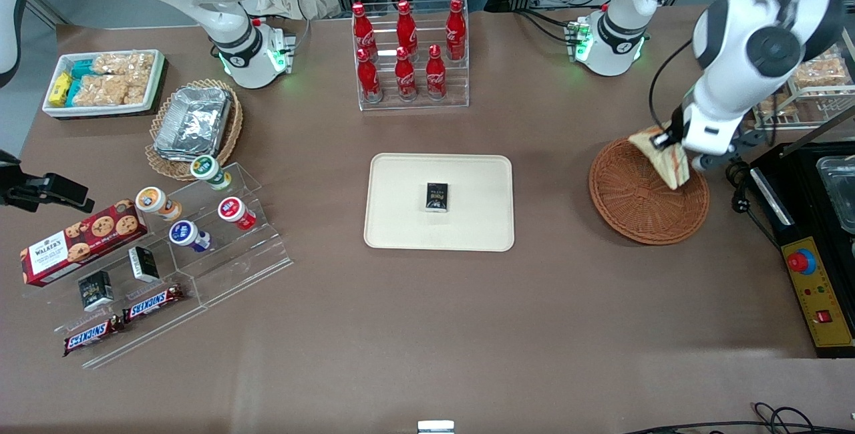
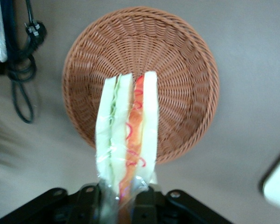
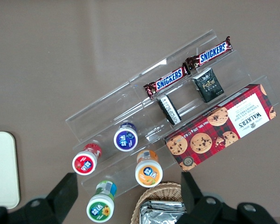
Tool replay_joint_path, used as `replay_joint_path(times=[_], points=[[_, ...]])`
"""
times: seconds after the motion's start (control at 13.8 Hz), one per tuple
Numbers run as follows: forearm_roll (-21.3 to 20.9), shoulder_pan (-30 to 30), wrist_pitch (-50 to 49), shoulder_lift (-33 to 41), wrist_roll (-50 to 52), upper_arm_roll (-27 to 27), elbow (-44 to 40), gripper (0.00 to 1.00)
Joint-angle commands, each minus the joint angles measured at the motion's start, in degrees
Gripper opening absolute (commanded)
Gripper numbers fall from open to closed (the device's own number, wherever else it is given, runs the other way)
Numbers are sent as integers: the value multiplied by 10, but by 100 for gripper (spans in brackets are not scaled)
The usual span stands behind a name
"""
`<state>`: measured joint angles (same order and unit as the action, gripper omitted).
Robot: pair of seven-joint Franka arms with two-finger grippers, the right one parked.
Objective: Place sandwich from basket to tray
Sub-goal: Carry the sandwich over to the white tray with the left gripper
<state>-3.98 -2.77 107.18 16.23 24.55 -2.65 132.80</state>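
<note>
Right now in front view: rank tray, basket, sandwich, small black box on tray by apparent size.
1. Tray
2. Basket
3. Sandwich, held over the basket by the end effector; raised toward the camera, so it may look slightly larger
4. Black box

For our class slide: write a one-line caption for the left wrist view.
Pincer shut on the sandwich, lifted above the empty wicker basket.

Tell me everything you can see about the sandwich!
The sandwich is a wedge of pale white bread with green and orange-red filling showing along its edge, wrapped in clear film. The claw is shut on one end, so it hangs tilted just above the round brown wicker basket, lifted off the weave. Nothing but the claw seems to touch it. It is not on the cream tray yet.
</note>
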Motion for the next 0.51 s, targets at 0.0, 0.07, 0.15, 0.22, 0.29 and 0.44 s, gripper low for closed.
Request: replay_joint_path(times=[0.0,0.07,0.15,0.22,0.29,0.44], points=[[20,-16,-130,-29,-105,-5,-129,0],[24,-19,-159,-36,-142,-5,-159,0],[38,-24,-169,-37,-172,-7,-172,0],[49,-38,-171,-35,-209,-7,-175,0],[60,-56,-170,-36,-223,-7,-178,0],[83,-109,-163,-52,-213,-14,-182,0]])
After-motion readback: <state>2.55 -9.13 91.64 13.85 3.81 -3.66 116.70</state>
